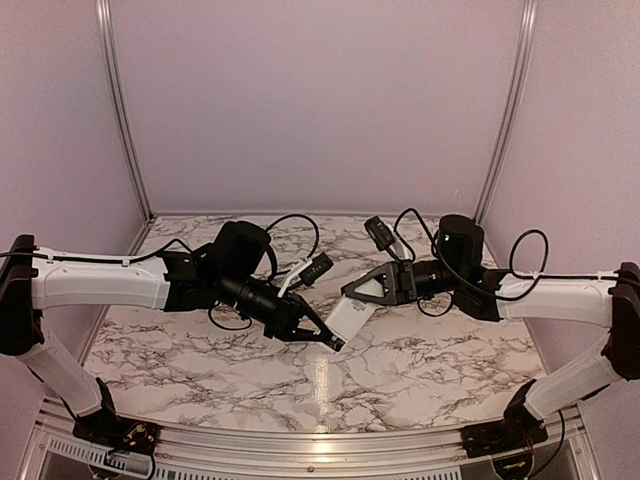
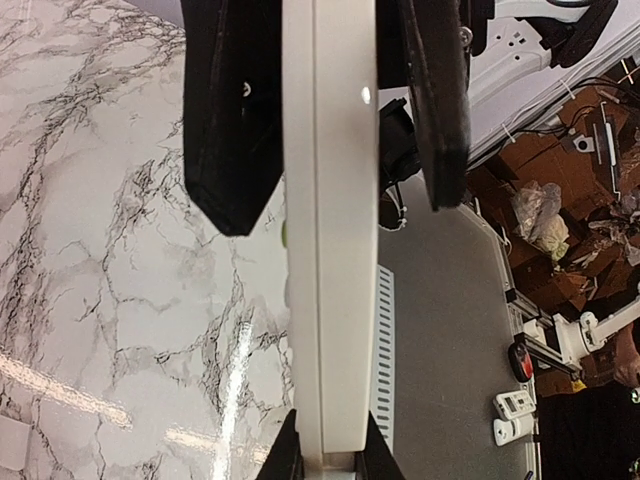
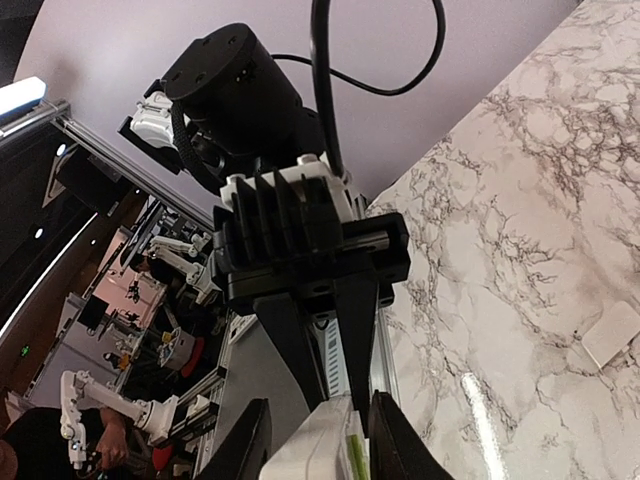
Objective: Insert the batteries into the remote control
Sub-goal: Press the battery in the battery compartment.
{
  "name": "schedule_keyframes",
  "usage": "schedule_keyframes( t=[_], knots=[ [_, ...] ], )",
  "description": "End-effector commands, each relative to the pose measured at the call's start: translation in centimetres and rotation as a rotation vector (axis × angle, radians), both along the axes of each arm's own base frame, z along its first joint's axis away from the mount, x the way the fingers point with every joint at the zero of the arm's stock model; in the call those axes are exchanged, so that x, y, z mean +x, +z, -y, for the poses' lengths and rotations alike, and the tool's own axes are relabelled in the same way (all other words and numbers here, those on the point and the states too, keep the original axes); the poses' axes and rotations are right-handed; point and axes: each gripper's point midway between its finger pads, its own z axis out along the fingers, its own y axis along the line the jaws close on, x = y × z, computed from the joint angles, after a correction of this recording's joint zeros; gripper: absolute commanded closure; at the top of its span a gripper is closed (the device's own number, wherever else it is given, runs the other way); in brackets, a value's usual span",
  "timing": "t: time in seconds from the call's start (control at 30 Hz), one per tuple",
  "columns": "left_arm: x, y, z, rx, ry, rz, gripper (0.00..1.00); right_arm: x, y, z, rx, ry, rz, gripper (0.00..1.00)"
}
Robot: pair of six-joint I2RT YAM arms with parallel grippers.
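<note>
The left gripper (image 2: 330, 462) pinches one end of the remote control (image 2: 330, 250), its jaws drawn narrow against the two sides. The remote is held off the table, spanning from these jaws to the other pair. It is seen edge-on, so its battery bay cannot be made out. The right gripper (image 3: 322, 440) is at the opposite end, jaws still closing around the white body. A small white cover piece (image 3: 610, 335) lies on the marble table (image 3: 520, 200), off to one side of the right jaws and apart from them.
</note>
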Motion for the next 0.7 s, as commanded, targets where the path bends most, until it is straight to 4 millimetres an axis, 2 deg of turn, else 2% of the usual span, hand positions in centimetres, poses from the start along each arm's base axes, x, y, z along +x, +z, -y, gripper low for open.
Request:
schedule_keyframes(
  t=[0.0,0.33,0.53,0.67],
  knots=[
    [-0.1,0.9,-0.3,0.000,-0.036,0.019,1.00,-1.1,0.4,0.2,-0.040,0.062,0.033,0.69],
    [-0.6,-0.2,-0.3,0.038,-0.099,-0.027,1.00,-2.5,-0.5,0.4,-0.095,0.144,0.039,0.72],
    [-1.0,-0.5,-0.6,0.052,-0.139,-0.052,1.00,-3.1,-1.0,0.5,-0.114,0.169,0.039,0.79],
    [-1.0,-1.1,-1.0,0.082,-0.156,-0.059,1.00,-3.5,-1.2,0.5,-0.126,0.176,0.046,0.89]
  ],
)
